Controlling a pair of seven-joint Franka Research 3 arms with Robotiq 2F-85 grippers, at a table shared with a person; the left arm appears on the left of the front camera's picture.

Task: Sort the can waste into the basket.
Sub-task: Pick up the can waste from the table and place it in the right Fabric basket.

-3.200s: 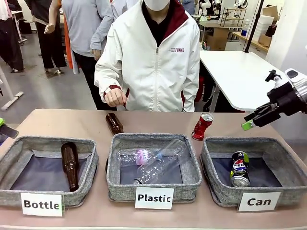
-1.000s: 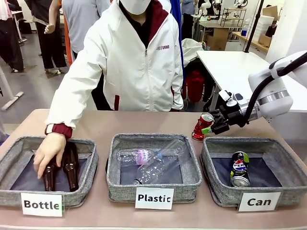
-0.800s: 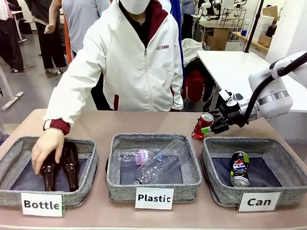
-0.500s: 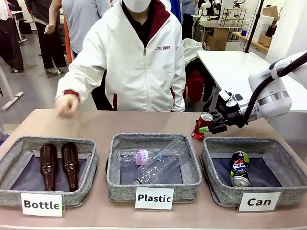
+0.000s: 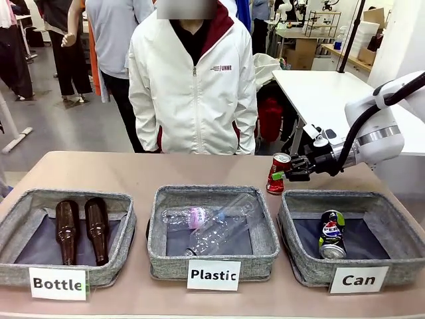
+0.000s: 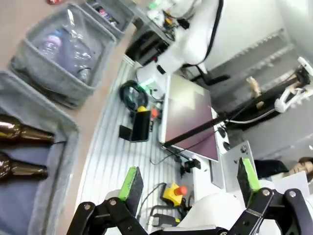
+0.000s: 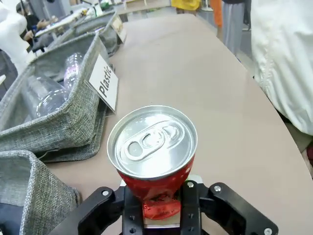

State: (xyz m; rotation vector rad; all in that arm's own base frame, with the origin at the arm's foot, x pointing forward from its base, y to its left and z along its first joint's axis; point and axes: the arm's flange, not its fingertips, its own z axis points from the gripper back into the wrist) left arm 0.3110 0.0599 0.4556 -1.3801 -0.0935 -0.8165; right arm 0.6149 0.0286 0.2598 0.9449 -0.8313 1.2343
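The dented red can (image 5: 277,174) stands upright on the table just behind the left corner of the basket labelled "Can" (image 5: 345,199). My right gripper (image 5: 287,175) is shut on it from the right. In the right wrist view the red can (image 7: 152,147) shows its silver top, with my right gripper (image 7: 159,198) pinching its crumpled lower body. The dark blue can (image 5: 332,234) lies inside the Can basket. In the left wrist view my left gripper (image 6: 189,178) is open with nothing between its green pads, off the table's near edge.
A "Plastic" basket (image 5: 212,262) with clear bottles sits in the middle. A "Bottle" basket (image 5: 66,199) with two brown bottles sits at the left. A person in a white jacket (image 5: 192,86) stands at the far edge, hands down. The Plastic basket (image 7: 58,122) lies left of the can.
The person set a second brown bottle in the Bottle basket, then withdrew the hand and stood back. My right gripper reached the red can and shut on it; the can went from tilted to upright.
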